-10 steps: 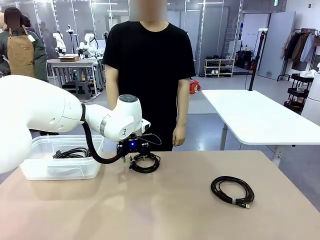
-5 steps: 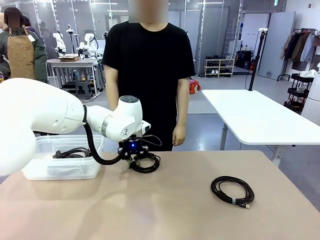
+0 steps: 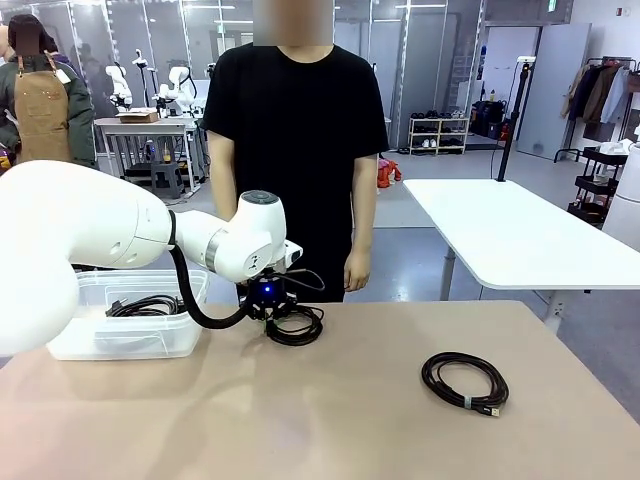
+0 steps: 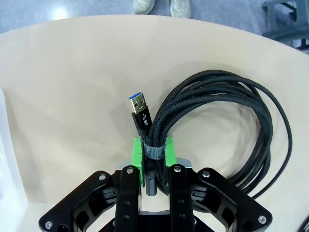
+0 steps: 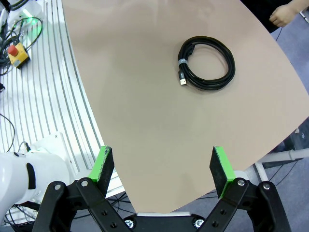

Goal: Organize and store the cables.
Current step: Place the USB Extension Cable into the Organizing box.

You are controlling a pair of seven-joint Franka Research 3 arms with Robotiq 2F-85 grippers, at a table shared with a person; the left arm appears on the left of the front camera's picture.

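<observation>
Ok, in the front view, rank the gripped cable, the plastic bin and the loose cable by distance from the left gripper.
1. Gripped cable, clamped in the left gripper itself.
2. Plastic bin, just to its left.
3. Loose cable, far right.

I'm seeing a black braided cable (image 4: pixel 212 111), grey strap (image 4: pixel 154 152) and blue-tongued plug (image 4: pixel 140 110), sitting between my left gripper's (image 4: pixel 153 157) green pads (image 4: pixel 136 155). A second cable (image 3: pixel 465 381), black with a grey band, is lying near the beige table's (image 3: pixel 330 420) right edge. The bin (image 3: pixel 120 345) is showing clear plastic.
</observation>
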